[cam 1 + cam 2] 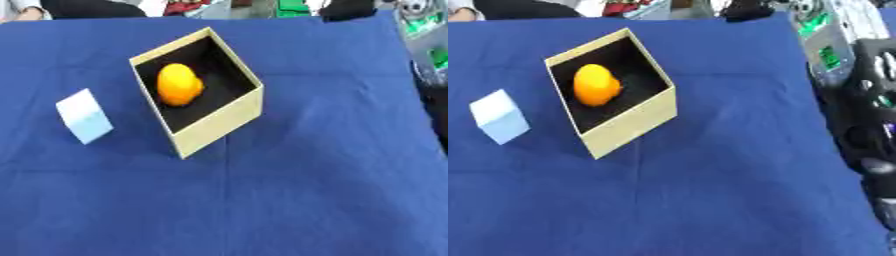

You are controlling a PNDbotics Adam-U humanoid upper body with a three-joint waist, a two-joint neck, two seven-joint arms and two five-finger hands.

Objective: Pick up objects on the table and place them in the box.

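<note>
You are looking down at a table covered in a dark blue cloth [306,190]. Above the centre, at about eleven o'clock, a tan cardboard box [219,125] stands open, turned corner-on toward you, its inside lined black. An orange-yellow rounded object [179,84] lies inside it on the black floor, toward the left wall (its exact kind is not clear). At about nine o'clock from the box, apart from it on the cloth, a small pale blue-white cube [85,116] sits tilted. Neither of your hands appears in either view, so you cannot tell whether their fingers are apart or together. At three o'clock, over the cloth's right edge, your right arm shows.
</note>
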